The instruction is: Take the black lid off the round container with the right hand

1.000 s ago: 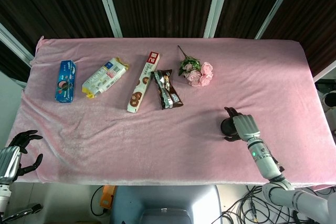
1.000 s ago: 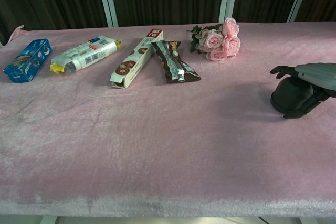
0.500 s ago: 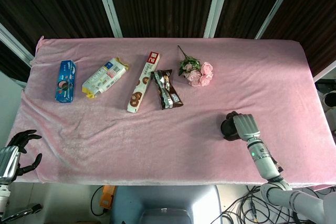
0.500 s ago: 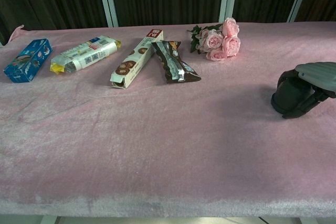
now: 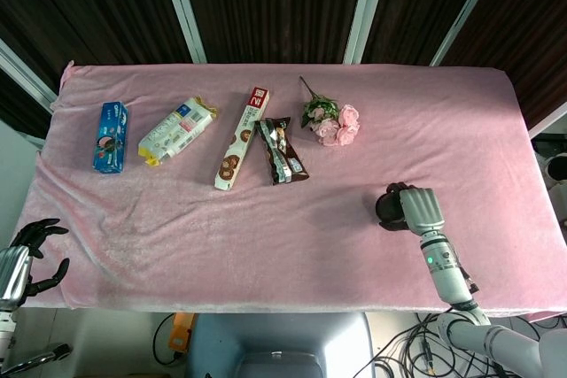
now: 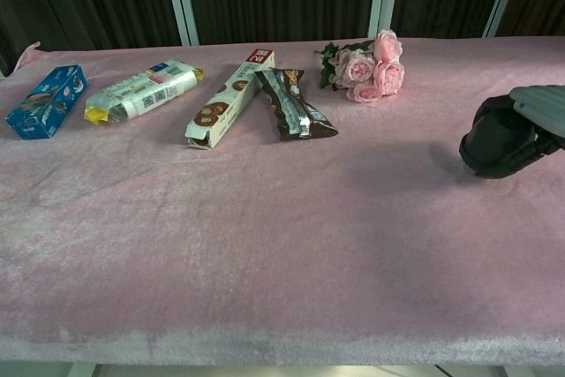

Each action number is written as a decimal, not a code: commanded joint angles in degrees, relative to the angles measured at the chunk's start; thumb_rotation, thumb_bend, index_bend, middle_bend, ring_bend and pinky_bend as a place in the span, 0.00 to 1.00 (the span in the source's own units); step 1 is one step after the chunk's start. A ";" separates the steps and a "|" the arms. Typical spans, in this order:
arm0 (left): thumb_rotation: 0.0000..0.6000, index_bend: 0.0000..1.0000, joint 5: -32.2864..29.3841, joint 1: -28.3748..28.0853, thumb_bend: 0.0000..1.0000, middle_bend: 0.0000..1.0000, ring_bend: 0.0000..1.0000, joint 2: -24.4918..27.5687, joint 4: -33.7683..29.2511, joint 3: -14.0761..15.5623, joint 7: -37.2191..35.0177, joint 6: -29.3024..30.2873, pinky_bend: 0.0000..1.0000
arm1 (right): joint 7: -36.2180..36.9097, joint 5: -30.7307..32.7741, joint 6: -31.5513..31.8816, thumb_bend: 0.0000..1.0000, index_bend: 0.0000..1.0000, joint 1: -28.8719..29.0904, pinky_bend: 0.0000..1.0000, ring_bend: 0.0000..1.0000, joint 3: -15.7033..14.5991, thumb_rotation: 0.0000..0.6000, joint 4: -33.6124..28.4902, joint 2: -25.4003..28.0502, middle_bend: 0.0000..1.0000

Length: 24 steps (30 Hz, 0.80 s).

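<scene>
The round black container [image 5: 387,207] is at the right front of the pink cloth, and my right hand [image 5: 421,210] grips it from the right and above. In the chest view the black container [image 6: 491,142] looks tilted and raised a little off the cloth under the right hand [image 6: 540,108]. I cannot tell the black lid apart from the body. My left hand [image 5: 22,258] hangs off the table's front left corner, with its fingers apart and nothing in them.
Along the back lie a blue snack pack [image 5: 110,136], a white packet [image 5: 176,130], a long biscuit box [image 5: 242,137], a brown wrapper [image 5: 281,150] and a bunch of pink roses [image 5: 332,121]. The pink tablecloth [image 5: 266,227] covers the whole table.
My right hand's fingers have closed round the black container, and it has moved slightly right and up, tilting. The left hand has barely moved.
</scene>
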 commanded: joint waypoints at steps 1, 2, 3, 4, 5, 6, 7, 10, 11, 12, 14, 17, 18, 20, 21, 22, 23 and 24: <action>1.00 0.33 -0.02 0.01 0.37 0.20 0.15 -0.01 -0.02 -0.02 0.01 0.00 0.50 | 10.32 -5.42 8.08 0.14 0.73 -1.09 0.89 0.70 1.70 1.00 -1.39 0.01 0.58; 1.00 0.33 -0.03 0.00 0.37 0.20 0.15 -0.01 -0.02 -0.02 0.02 -0.01 0.50 | 13.80 -7.20 10.78 0.14 0.73 -1.42 0.89 0.70 2.00 1.00 -1.58 -0.08 0.58; 1.00 0.33 -0.03 -0.02 0.37 0.20 0.15 -0.01 -0.02 -0.03 0.03 -0.05 0.50 | 18.55 -9.47 14.36 0.14 0.73 -1.87 0.89 0.70 2.32 1.00 -1.68 -0.23 0.58; 1.00 0.33 -0.04 -0.02 0.37 0.20 0.15 -0.02 -0.04 -0.02 0.05 -0.06 0.50 | 21.95 -10.90 16.72 0.14 0.73 -2.20 0.89 0.70 2.50 1.00 -1.78 -0.29 0.58; 1.00 0.33 -0.01 -0.04 0.37 0.20 0.15 -0.01 -0.04 -0.02 0.09 -0.09 0.50 | 25.82 -12.32 19.23 0.14 0.73 -2.65 0.89 0.70 2.66 1.00 -2.07 -0.21 0.58; 1.00 0.33 0.04 -0.05 0.37 0.20 0.15 -0.01 -0.06 0.01 0.13 -0.11 0.50 | 28.17 -13.06 20.57 0.14 0.73 -2.95 0.89 0.70 2.73 1.00 -2.47 0.02 0.58; 1.00 0.33 0.10 -0.06 0.37 0.20 0.15 -0.03 -0.07 0.04 0.20 -0.12 0.50 | 30.15 -13.64 21.50 0.14 0.73 -3.21 0.89 0.70 2.73 1.00 -3.00 0.41 0.58; 1.00 0.33 0.24 -0.12 0.37 0.20 0.15 -0.09 -0.11 0.12 0.49 -0.20 0.50 | 33.73 -14.23 21.19 0.14 0.73 -3.82 0.89 0.70 2.06 1.00 -5.62 2.76 0.58; 1.00 0.33 0.25 -0.13 0.37 0.20 0.15 -0.11 -0.11 0.14 0.61 -0.24 0.50 | 33.99 -14.18 20.48 0.14 0.73 -3.89 0.89 0.70 1.76 1.00 -6.44 3.63 0.58; 1.00 0.33 0.23 -0.17 0.37 0.20 0.15 -0.14 -0.12 0.15 0.77 -0.32 0.50 | 33.36 -13.78 18.93 0.14 0.73 -3.92 0.89 0.70 1.28 1.00 -7.39 4.80 0.58; 1.00 0.33 0.15 -0.21 0.37 0.20 0.15 -0.16 -0.14 0.15 0.94 -0.42 0.50 | 30.08 -12.53 15.53 0.14 0.73 -3.84 0.89 0.70 0.40 1.00 -8.78 6.73 0.58; 1.00 0.33 -0.01 -0.25 0.37 0.20 0.15 -0.16 -0.18 0.14 1.09 -0.58 0.50 | 13.75 -7.52 8.98 0.14 0.73 -3.48 0.89 0.70 -0.49 1.00 -10.88 9.46 0.58; 1.00 0.33 -0.07 -0.26 0.36 0.20 0.15 -0.17 -0.19 0.14 1.11 -0.62 0.50 | 6.81 -4.90 7.61 0.14 0.73 -3.49 0.89 0.70 -0.31 1.00 -11.59 9.58 0.58; 1.00 0.33 -0.08 -0.28 0.36 0.20 0.15 -0.16 -0.21 0.14 1.16 -0.68 0.50 | -2.27 -0.69 5.68 0.14 0.73 -3.43 0.89 0.70 -0.01 1.00 -13.23 9.77 0.58; 1.00 0.33 -0.08 -0.29 0.36 0.20 0.15 -0.16 -0.22 0.15 1.19 -0.70 0.50 | -7.15 1.89 4.55 0.14 0.73 -3.32 0.89 0.70 0.13 1.00 -14.52 10.10 0.58; 1.00 0.33 -0.08 -0.29 0.36 0.20 0.15 -0.15 -0.22 0.16 1.20 -0.71 0.50 | -10.47 3.79 3.90 0.14 0.73 -3.22 0.89 0.70 0.26 1.00 -15.43 10.33 0.58; 1.00 0.33 -0.09 -0.29 0.36 0.20 0.15 -0.14 -0.23 0.16 1.19 -0.72 0.50 | -13.49 5.52 3.53 0.14 0.73 -3.11 0.89 0.70 0.41 1.00 -16.24 10.51 0.58; 1.00 0.33 -0.11 -0.29 0.37 0.20 0.15 -0.14 -0.23 0.15 1.18 -0.72 0.50 | -16.15 6.97 3.44 0.14 0.73 -3.02 0.89 0.70 0.55 1.00 -16.94 10.60 0.58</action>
